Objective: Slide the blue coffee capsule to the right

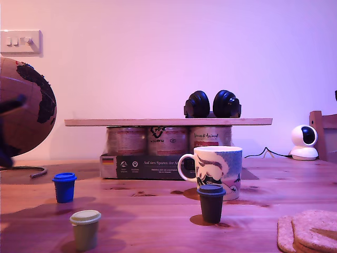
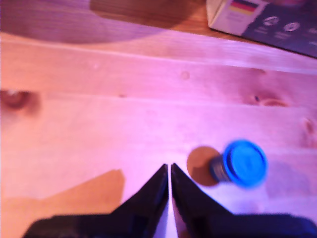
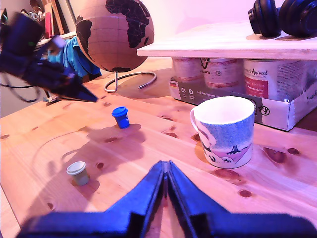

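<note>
The blue coffee capsule [image 1: 64,187] stands upright, rim up, on the bare wooden table [image 1: 158,221] toward the exterior view's left, in front of the globe [image 1: 23,108] and well apart from the mug [image 1: 217,172]. In the first wrist view it sits just beside my first claw [image 2: 168,171], whose jaws are clenched tip to tip and grasp nothing; the capsule [image 2: 241,163] is off to one side of the tips, not between them and not touched. My second claw [image 3: 166,171] is likewise clenched and empty, hovering low over the table well short of the mug [image 3: 225,131], with the blue capsule [image 3: 120,117] far beyond it. Judging from this, the step in hand is the approach, and the slide has not begun. To do it well I would bring the closed tips of my first claw down low against the capsule's wall on the side away from the mug, near its base and not under the wide rim, since a tall, light, tapered cup like this probably tips if pushed high. A slow, level push should keep it upright. The path toward the exterior view's right looks open as far as the mug and the dark brown capsule [image 1: 211,203] in front of it; the pale olive-green capsule [image 1: 85,229] stands nearer the camera, out of that line. The boards show knots and seams that might catch the base. Behind stand a pack of tins [image 1: 163,153] under a plank [image 1: 168,122] carrying headphones [image 1: 212,104].
</note>
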`<state>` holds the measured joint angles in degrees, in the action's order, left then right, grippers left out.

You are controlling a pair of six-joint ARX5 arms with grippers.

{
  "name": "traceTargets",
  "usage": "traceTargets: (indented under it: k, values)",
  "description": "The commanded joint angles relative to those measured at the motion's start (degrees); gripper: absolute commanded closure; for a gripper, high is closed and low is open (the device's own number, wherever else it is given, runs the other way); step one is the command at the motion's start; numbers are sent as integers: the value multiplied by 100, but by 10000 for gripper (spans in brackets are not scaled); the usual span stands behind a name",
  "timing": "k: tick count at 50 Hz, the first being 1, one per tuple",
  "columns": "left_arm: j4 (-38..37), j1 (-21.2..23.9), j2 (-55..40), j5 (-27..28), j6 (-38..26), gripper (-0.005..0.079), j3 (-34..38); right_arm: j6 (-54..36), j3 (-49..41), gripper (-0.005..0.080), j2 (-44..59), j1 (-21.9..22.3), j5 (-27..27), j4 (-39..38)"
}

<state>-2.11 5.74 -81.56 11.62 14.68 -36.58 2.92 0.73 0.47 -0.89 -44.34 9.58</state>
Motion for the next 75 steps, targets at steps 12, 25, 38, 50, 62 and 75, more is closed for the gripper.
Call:
traceTargets:
  k: [12,25,38,50,62,75]
  values:
    - [-168,365,-739,-210,-164,762,-529,-11,-28,765,-35,-22,42,0]
    - [-295,691,-1113,-542,-245,762,-791,-11,-28,765,-35,-22,39,0]
    - [-269,844,-1255,-699,-273,762,-802,-11,-28,764,-35,-22,42,0]
    - [-190,968,-1261,-717,-269,762,-804,-11,-28,765,-35,-22,44,0]
    - [-94,1104,-1261,-717,-262,762,-804,-11,-28,765,-35,-22,44,0]
    - [-15,1231,-1261,-713,-208,762,-807,-11,-28,764,-35,-22,42,0]
